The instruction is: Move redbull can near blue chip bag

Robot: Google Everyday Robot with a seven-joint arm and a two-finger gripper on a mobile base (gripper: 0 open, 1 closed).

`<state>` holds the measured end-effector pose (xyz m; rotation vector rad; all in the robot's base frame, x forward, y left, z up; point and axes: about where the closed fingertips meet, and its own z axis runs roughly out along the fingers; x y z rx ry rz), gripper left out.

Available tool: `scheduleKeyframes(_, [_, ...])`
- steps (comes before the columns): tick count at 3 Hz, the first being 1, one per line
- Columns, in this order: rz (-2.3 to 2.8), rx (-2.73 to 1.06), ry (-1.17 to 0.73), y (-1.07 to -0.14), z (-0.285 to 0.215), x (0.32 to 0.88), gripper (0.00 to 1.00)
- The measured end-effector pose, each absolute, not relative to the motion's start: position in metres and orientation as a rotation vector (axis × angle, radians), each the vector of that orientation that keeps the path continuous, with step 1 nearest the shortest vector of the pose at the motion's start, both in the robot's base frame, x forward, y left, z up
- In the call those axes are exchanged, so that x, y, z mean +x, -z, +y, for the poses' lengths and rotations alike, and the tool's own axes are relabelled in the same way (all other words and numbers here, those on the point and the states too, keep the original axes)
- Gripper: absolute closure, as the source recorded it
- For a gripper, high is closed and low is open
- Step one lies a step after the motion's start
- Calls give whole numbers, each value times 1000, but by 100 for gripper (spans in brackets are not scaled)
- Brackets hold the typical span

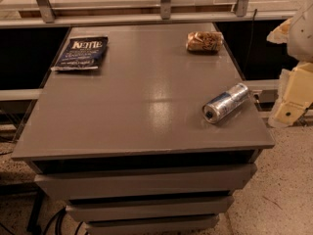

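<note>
The redbull can (226, 102), slim and silver and blue, lies on its side near the right front edge of the grey table (142, 106), its round end facing front-left. The blue chip bag (81, 53), dark navy with white "KETTLE" lettering, lies flat at the table's far left corner, well away from the can. My gripper (292, 97), cream and white, hangs at the right edge of the view, off the table's right side and a little to the right of the can, not touching it.
A tan and brown wrinkly can (204, 41) lies at the far right of the table. A metal railing (161, 13) runs behind the table. Drawers (146, 185) sit below the tabletop. Speckled floor (283, 195) lies to the right.
</note>
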<state>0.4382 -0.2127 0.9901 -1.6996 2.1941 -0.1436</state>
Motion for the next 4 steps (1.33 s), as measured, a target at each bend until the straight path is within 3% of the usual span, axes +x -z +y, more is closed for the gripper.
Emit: scheduleKeyframes(4, [1999,-1956,118,-967,-195,452,0])
